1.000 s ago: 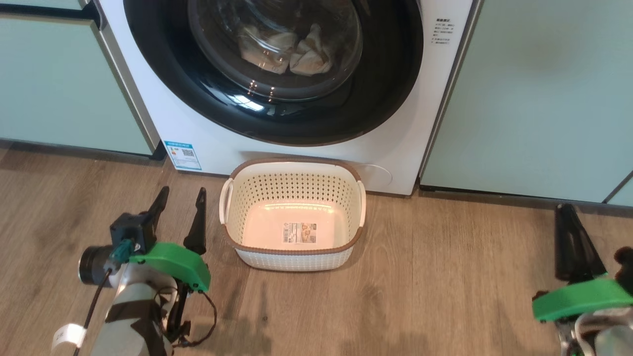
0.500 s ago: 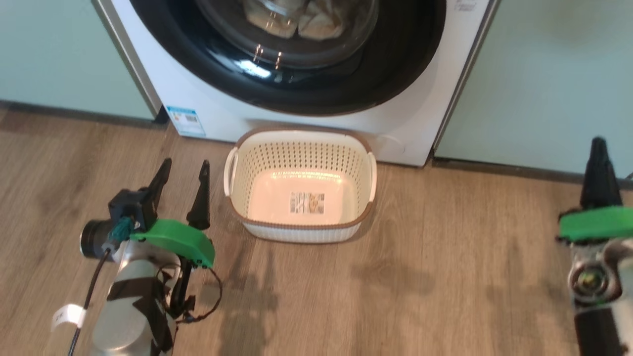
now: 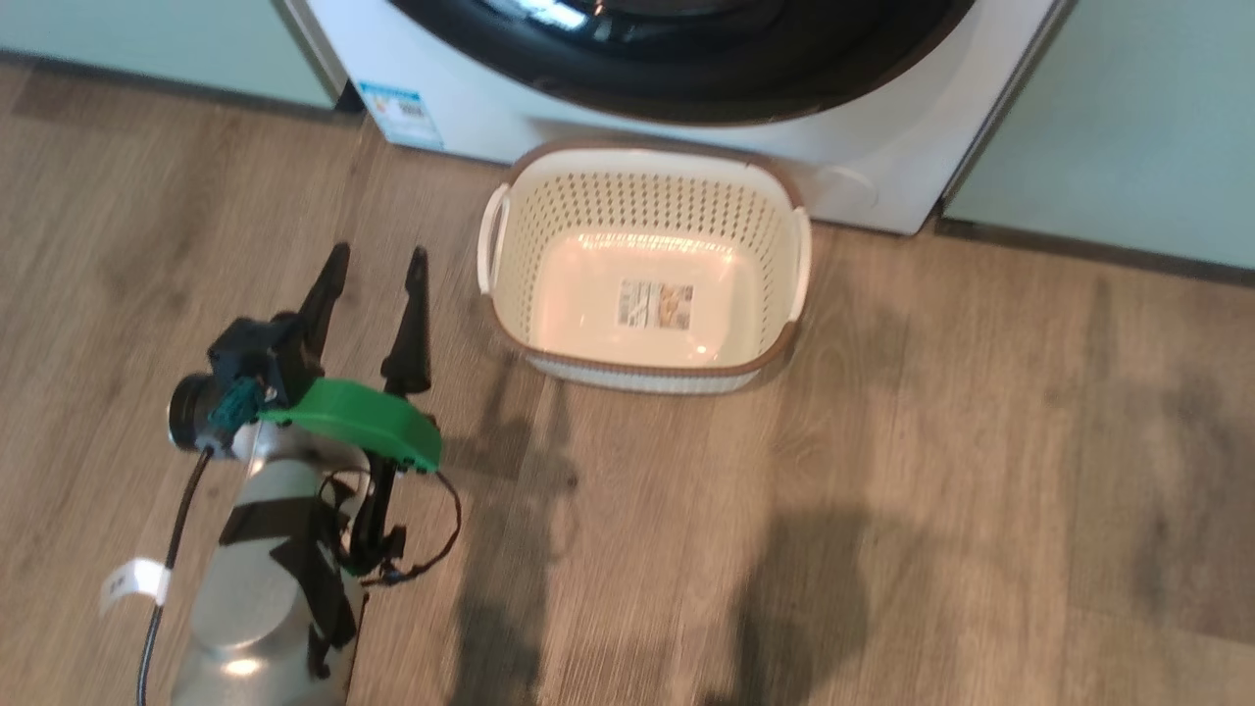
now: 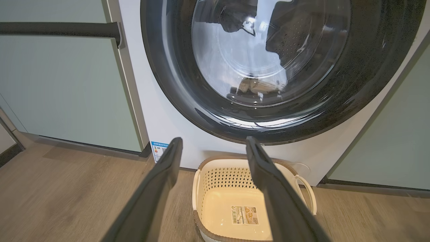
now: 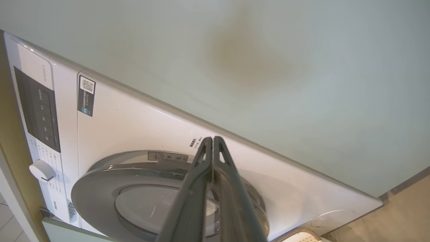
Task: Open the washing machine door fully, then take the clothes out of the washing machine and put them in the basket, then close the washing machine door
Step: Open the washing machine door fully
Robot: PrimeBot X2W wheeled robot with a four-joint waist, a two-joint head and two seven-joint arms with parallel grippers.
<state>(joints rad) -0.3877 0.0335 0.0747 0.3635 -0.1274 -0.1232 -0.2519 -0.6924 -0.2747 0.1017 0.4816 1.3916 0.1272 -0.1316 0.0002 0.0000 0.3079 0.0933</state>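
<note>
The washing machine [image 4: 161, 111] is white, and the washing machine door [image 4: 275, 67], a glossy black ring around clear glass, lies shut against its front. The clothes show through the glass, low in the drum. The cream basket [image 3: 647, 201] with a brown rim stands empty on the floor just below the door. My left gripper [image 3: 379, 253] hovers open left of the basket [image 4: 215, 181], and in its wrist view the left gripper [image 4: 214, 140] points at the door's lower edge. My right gripper [image 5: 212, 138] is shut on nothing, aimed at the machine [image 5: 134, 127] beside the door [image 5: 100, 181].
Pale green cabinets [image 4: 67, 84] flank the machine, the left one with a dark bar handle [image 4: 60, 29]. A blue label [image 3: 404, 103] marks the machine's lower left corner. The control panel [image 5: 40, 111] and knob [image 5: 42, 170] lie along its top. Wood floor [image 3: 931, 441] spreads around the basket.
The head camera has tilted down, so the machine and basket sit higher in its picture. My right gripper shut its fingers and moved out of that picture. The left gripper stays open.
</note>
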